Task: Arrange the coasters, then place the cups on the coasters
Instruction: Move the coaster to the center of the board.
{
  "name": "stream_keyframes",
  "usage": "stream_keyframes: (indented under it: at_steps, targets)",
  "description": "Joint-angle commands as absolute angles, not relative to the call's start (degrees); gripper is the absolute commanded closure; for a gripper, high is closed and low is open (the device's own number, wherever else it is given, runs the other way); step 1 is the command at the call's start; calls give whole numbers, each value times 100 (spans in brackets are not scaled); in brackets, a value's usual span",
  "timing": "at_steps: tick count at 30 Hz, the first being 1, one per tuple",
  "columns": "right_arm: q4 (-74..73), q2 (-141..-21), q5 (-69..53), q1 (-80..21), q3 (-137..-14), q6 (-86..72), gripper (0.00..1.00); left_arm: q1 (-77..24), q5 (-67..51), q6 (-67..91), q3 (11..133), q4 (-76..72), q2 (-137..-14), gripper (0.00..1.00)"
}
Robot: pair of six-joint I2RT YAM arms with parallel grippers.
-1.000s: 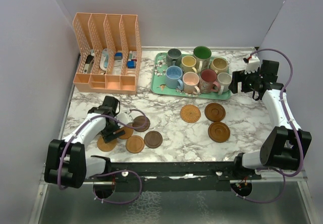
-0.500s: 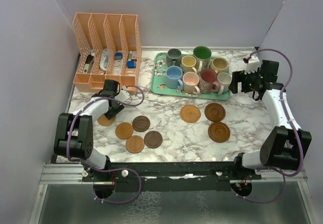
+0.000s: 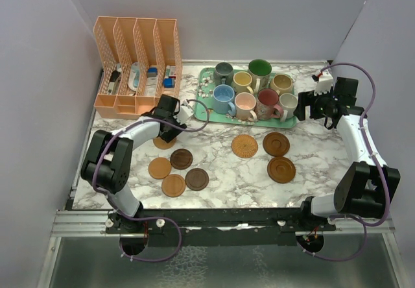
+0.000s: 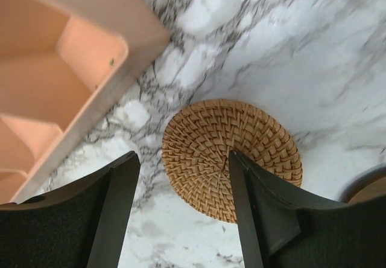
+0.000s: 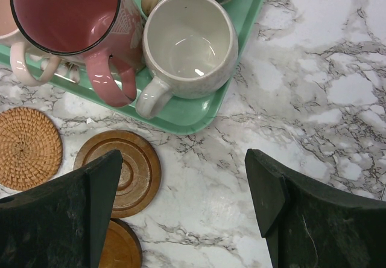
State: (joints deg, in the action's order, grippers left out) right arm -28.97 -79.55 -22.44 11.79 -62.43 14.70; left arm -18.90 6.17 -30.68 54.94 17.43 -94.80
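Observation:
My left gripper (image 3: 172, 123) is low over the marble near the organiser's front corner, open. In the left wrist view its (image 4: 181, 159) right finger (image 4: 259, 213) lies over the middle of a woven tan coaster (image 4: 241, 141) flat on the table; that coaster (image 3: 161, 143) peeks out beneath it. Several more coasters lie at front left (image 3: 173, 185) and three at centre right (image 3: 276, 144). Several cups (image 3: 244, 104) stand on the teal tray (image 3: 202, 109). My right gripper (image 3: 318, 106) is open over bare marble (image 5: 182, 177) beside the white cup (image 5: 190, 44) and dark red cup (image 5: 66, 14).
An orange desk organiser (image 3: 136, 67) with small items stands at the back left, its corner (image 4: 60, 69) close to my left fingers. White walls close in the table on three sides. A grooved brown coaster (image 5: 129, 171) lies just off the tray's corner (image 5: 199, 120).
My left gripper has swept from the front left toward the organiser and tray, and the woven coaster has slid along with it. Its jaws have narrowed a little. The right arm has not moved.

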Motion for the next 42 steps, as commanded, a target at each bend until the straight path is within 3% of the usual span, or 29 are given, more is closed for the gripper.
stream_keyframes:
  at_steps: [1, 20, 42]
  targets:
    - [-2900, -7991, -2303, 1184, -6319, 1521, 16, -2203, 258, -2747, 5682, 1627, -9934, 36]
    - [-2893, -8030, -2265, 1182, -6312, 1529, 16, -4142, -846, -2823, 6334, 1888, -10663, 37]
    - [-2927, -8018, -2246, 1186, -6329, 1573, 16, -5810, -1823, -2719, 6382, 2943, -10612, 41]
